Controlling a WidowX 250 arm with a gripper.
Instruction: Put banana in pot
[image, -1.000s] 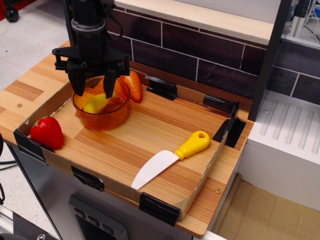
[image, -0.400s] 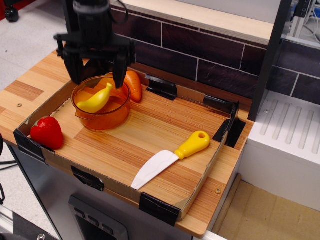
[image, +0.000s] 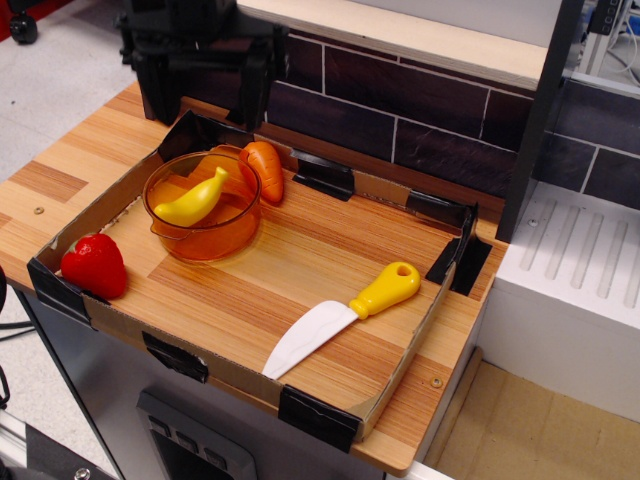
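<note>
Banana lies inside pot, tilted, one end resting up near the far rim, the other low toward the left wall. Pot sits at far left of tray, upright. Carrot just beside pot on its far-right side, touching or nearly so; cannot tell which. Gripper hangs above and behind the pot, clear of it, jaws apart and holding nothing; both black fingers point down over the tray's far-left corner. Strawberry at near left of tray, against the cardboard edge, apart from pot. Knife lies flat toward near right, yellow handle pointing far-right, white blade toward the near edge. Tray rests on a wooden counter.
</note>
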